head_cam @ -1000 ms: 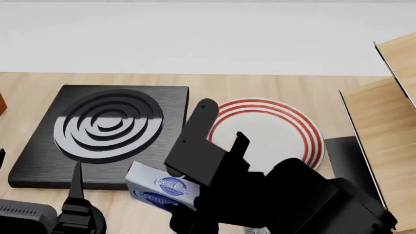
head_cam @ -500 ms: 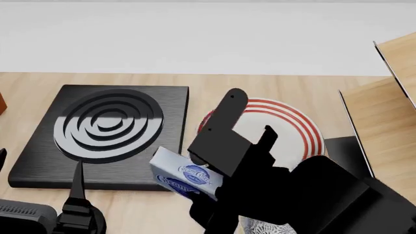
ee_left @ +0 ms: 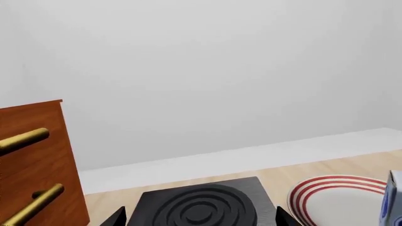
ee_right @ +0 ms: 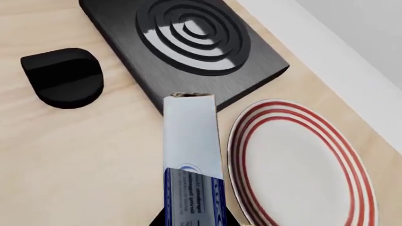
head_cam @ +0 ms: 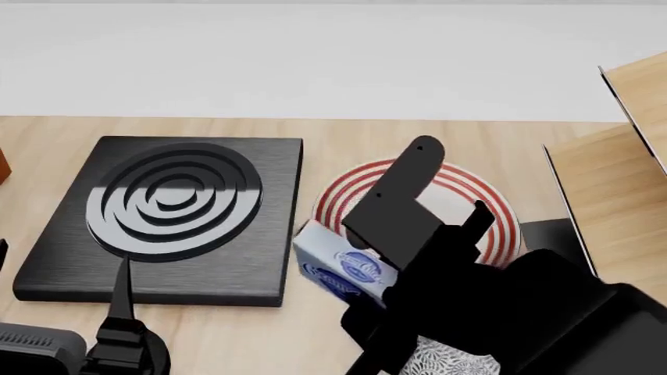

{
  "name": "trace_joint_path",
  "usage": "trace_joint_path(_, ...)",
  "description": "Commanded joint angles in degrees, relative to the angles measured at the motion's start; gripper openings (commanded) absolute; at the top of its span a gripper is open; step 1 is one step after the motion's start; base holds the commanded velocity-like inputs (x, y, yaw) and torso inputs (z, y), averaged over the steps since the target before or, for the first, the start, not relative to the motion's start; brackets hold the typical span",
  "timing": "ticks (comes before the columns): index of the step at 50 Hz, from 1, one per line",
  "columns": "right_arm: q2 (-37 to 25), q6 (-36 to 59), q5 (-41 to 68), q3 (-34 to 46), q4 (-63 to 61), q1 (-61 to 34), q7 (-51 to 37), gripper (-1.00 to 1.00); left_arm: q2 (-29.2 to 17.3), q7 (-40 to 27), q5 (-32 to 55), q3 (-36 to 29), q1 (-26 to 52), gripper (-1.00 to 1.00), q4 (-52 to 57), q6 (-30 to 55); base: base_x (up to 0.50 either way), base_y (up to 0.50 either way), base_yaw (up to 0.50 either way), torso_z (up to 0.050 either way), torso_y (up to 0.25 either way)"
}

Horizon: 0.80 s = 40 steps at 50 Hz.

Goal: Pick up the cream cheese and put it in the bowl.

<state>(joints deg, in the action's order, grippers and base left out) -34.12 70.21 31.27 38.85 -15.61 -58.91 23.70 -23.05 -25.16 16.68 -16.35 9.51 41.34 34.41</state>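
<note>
**Cheese box held aloft beside the plate**

The right gripper (head_cam: pixel 391 262) is clamped on the cheese (head_cam: pixel 342 264) — a blue and white box carried clear of the wooden table (head_cam: pixel 479 137); in the head view the box shows between the burner (head_cam: pixel 172 215) and the plate (head_cam: pixel 438 207), its far corner over the plate's near rim. The right wrist view shows the cheese (ee_right: pixel 191 165) end-on, jutting out from the gripper with its free end over the bare strip just beside the plate (ee_right: pixel 301 165); the plate's red rings run alongside it, and the burner (ee_right: pixel 182 44) lies just beyond the cheese's free end. A black rounded part (ee_right: pixel 63 75) shows over the table on the burner's far side from the plate. The bowl (head_cam: pixel 443 361) peeks out under the right arm, nearer the robot than the plate — only a patch of its patterned wall shows.

The left gripper (head_cam: pixel 123 312) stays low, nearer the robot than the burner's corner; it is open. The left wrist view takes in the burner (ee_left: pixel 201 207), the plate (ee_left: pixel 336 200), a sliver of the cheese (ee_left: pixel 392 200) and a brown cabinet (ee_left: pixel 31 160) with brass handles (ee_left: pixel 25 139).
</note>
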Motion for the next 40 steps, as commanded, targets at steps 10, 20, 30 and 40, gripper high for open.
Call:
trace_joint_path(10, 0.41, 3.35, -0.74, -2.59, 2.47, -0.94, -3.06, -1.0, -0.04, -0.29, 0.12, -0.5, 0.36, 1.0, -0.15, 0.09, 0.0, 0.0, 0.0, 0.0, 0.001)
trace_joint_path(20, -0.25, 2.71, -1.91, -1.54, 2.86, -0.94, -3.87, -1.0, -0.07, -0.38, 0.14, -0.84, 0.66, 1.0, -0.21, 0.27, 0.0, 0.0, 0.0, 0.0, 0.0)
trace_joint_path(30, -0.6, 2.41, -2.14, -1.95, 3.37, -0.87, -4.46, -1.0, -0.21, -0.6, 0.17, -1.01, 0.7, 1.0, -0.05, 0.43, 0.0, 0.0, 0.0, 0.0, 0.0)
trace_joint_path(40, -1.41, 3.67, -1.33, -2.97, 2.66, -0.65, -4.79, -1.0, -0.34, -1.0, 0.21, -1.08, 0.81, 1.0, 0.4, 0.84, 0.0, 0.0, 0.0, 0.0, 0.001)
